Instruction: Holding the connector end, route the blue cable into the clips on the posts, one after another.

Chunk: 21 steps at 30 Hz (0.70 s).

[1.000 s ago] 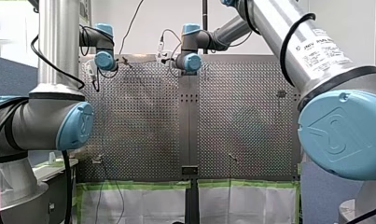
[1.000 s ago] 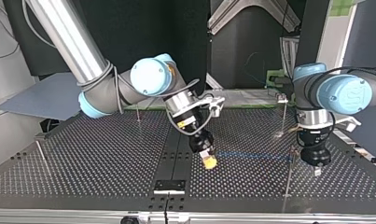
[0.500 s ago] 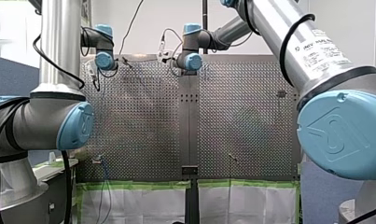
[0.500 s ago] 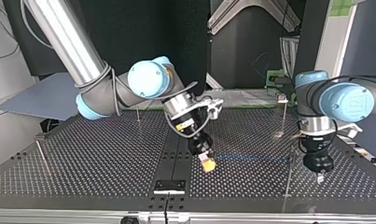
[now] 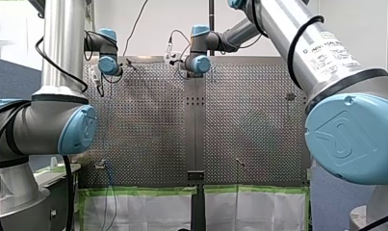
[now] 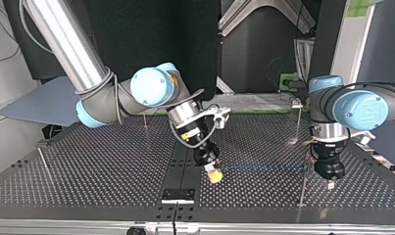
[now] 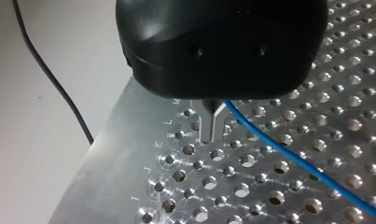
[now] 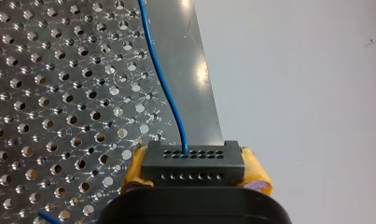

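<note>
Front view bright, even, warm sheen mid worktop [image 5: 148, 125], my right arm [image 5: 350, 139] soft at 3 o'clock, top view dim, black backdrop, arm highlight at 10 o'clock, wrist foregrounds blurred, glare on metal strip [image 8: 202, 74].

The desk [image 8: 50, 93] is bare perforated metal, brushed and shiny. The blue cable [image 8: 164, 88] wears a smooth plastic sheath. The connector [image 8: 193, 158] is matt black plastic, clamped in my right end effector [image 8: 195, 170] between yellow, rubbery-looking pads [image 8: 256, 173]. My left end effector [image 7: 212, 126] has a smooth, faintly glossy black shell.
</note>
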Motion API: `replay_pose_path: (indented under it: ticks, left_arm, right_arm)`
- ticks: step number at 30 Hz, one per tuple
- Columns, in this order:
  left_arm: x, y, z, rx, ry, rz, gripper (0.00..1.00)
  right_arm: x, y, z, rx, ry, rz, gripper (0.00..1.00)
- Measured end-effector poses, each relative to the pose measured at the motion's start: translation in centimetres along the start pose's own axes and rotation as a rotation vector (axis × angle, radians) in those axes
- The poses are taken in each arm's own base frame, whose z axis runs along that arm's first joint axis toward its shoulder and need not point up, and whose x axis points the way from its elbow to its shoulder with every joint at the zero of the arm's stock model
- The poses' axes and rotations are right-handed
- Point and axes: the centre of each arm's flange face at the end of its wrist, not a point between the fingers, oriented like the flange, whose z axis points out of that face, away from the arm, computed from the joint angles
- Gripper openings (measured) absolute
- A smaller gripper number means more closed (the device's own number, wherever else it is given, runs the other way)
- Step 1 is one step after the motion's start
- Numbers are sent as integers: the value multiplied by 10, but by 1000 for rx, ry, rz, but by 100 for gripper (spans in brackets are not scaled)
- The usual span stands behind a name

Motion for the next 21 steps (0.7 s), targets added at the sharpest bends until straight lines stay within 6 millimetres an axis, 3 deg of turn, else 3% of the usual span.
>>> replay_pose_path:
  ticks: [2,3,5,6,7,8,9,11,21]
  left_arm:
    - [1,1,-1,-8,5,6,25]
    - [1,1,-1,-13,8,9,25]
    - [1,2,-2,-20,12,15,52]
    - [2,2,-2,-23,14,20,52]
    - [2,3,-2,-24,16,22,71]
    - [2,3,-2,-25,18,24,84]
    - [2,3,-3,-27,20,25,84]
    - [3,4,-3,-30,24,26,100]
    - [6,7,-11,-63,81,11,100]
  right_arm:
    - [0,0,0,1,-1,0,0]
    - [-1,0,0,1,-2,0,0]
    - [-1,0,0,1,-3,0,0]
    - [-1,0,0,1,-4,1,0]
    - [-1,0,0,1,-4,1,0]
    - [-2,0,0,2,-4,1,0]
    - [-2,-1,0,2,-5,1,0]
    - [-2,-2,0,3,-6,1,0]
    - [-3,-2,-1,3,-10,0,0]
